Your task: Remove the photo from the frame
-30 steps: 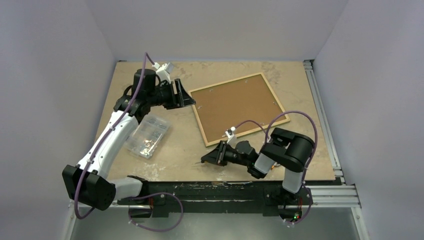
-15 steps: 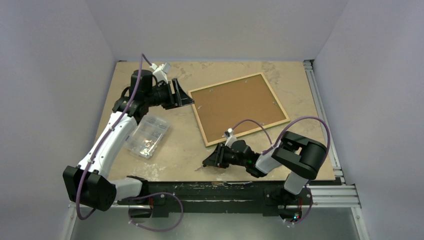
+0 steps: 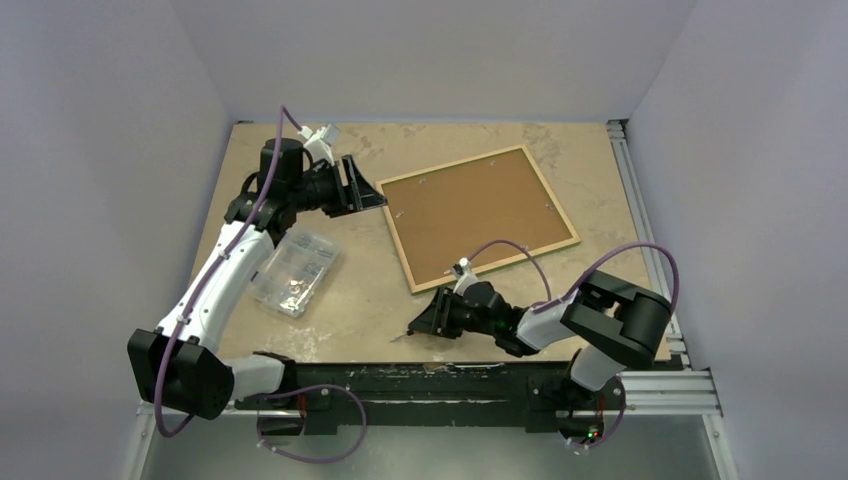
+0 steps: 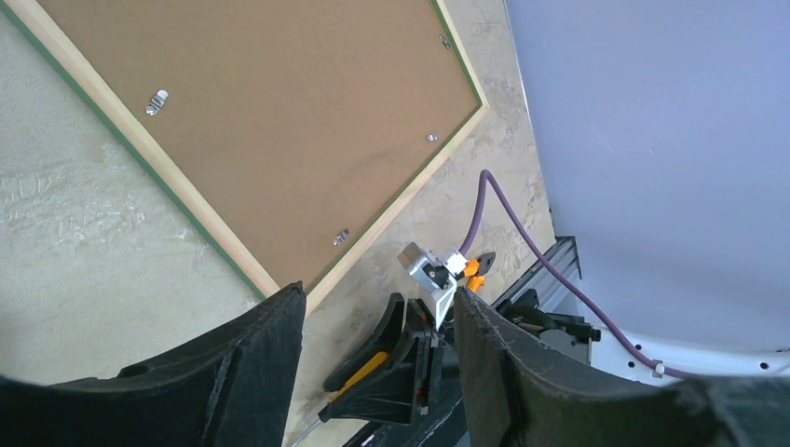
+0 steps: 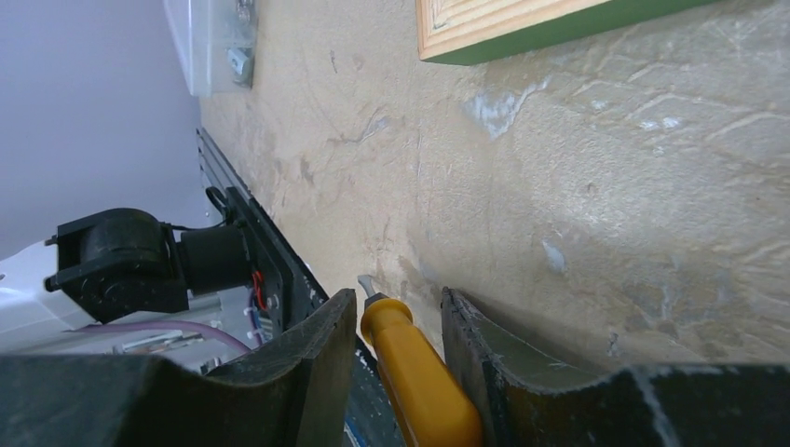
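Note:
The frame (image 3: 497,260) lies face down at the back right of the table, its thin green edge showing in the left wrist view (image 4: 140,154) and the right wrist view (image 5: 559,33). The photo's plain brown back (image 3: 475,210) fills it, held by small metal clips (image 4: 156,98); the print side is hidden. My left gripper (image 3: 375,195) is open and empty, held above the table just left of the frame's left corner. My right gripper (image 3: 413,325) is low near the front edge, in front of the frame's near corner, opening around a yellow-handled screwdriver (image 5: 419,372).
A clear plastic box (image 3: 295,270) with small parts lies left of centre, beside the left arm. The screwdriver's metal tip (image 3: 401,335) points mostly left along the table's front edge. A metal rail (image 3: 640,220) runs along the right side.
My right gripper has sunk slightly toward the front edge with the screwdriver, and the right arm's elbow has swung out to the right. The left gripper has hardly moved.

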Tool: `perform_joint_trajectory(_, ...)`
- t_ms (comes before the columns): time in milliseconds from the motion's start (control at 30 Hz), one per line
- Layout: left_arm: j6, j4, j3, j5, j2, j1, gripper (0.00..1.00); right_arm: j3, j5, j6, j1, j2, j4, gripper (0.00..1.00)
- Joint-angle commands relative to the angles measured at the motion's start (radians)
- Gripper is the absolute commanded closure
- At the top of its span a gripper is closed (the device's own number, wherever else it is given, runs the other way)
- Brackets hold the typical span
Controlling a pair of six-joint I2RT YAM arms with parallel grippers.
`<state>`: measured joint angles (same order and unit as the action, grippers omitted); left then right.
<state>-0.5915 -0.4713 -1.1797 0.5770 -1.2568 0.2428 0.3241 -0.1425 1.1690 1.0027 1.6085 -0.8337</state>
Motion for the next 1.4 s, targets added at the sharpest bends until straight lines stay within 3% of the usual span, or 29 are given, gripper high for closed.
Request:
perform_joint_trajectory(0, -0.015, 0.045, 0.009, 0.027, 0.001, -0.010, 0.43, -0.028, 0.060, 0.001, 0.010, -0.031, 0.109, 0.60)
perform_joint_trajectory(333, -0.021, 0.050, 0.011, 0.036, 0.002, -0.013, 0.43, -0.060, 0.089, 0.000, 0.026, -0.082, 0.168, 0.55)
perform_joint_trajectory(600, -0.024, 0.054, 0.017, 0.037, 0.001, -0.018, 0.43, -0.119, 0.153, 0.009, 0.031, -0.217, 0.287, 0.49)
perform_joint_trajectory(733, -0.024, 0.054, 0.017, 0.034, -0.001, -0.019, 0.43, -0.132, 0.213, 0.009, 0.031, -0.328, 0.451, 0.43)
perform_joint_trajectory(867, -0.022, 0.054, 0.017, 0.030, -0.003, -0.019, 0.43, -0.129, 0.291, 0.002, 0.031, -0.520, 0.734, 0.35)
perform_joint_trajectory(1100, -0.017, 0.053, 0.017, 0.024, -0.005, -0.019, 0.41, 0.011, 0.430, -0.091, 0.029, -0.814, 1.144, 0.23)
perform_joint_trajectory(1267, -0.024, 0.064, 0.025, 0.034, -0.032, -0.019, 0.39, 0.233, 0.630, -0.259, 0.016, -0.745, 1.335, 0.14)
perform_joint_trajectory(1367, -0.035, 0.096, 0.046, 0.047, -0.055, -0.010, 0.37, 0.356, 0.642, -0.375, -0.061, -0.650, 1.350, 0.13)
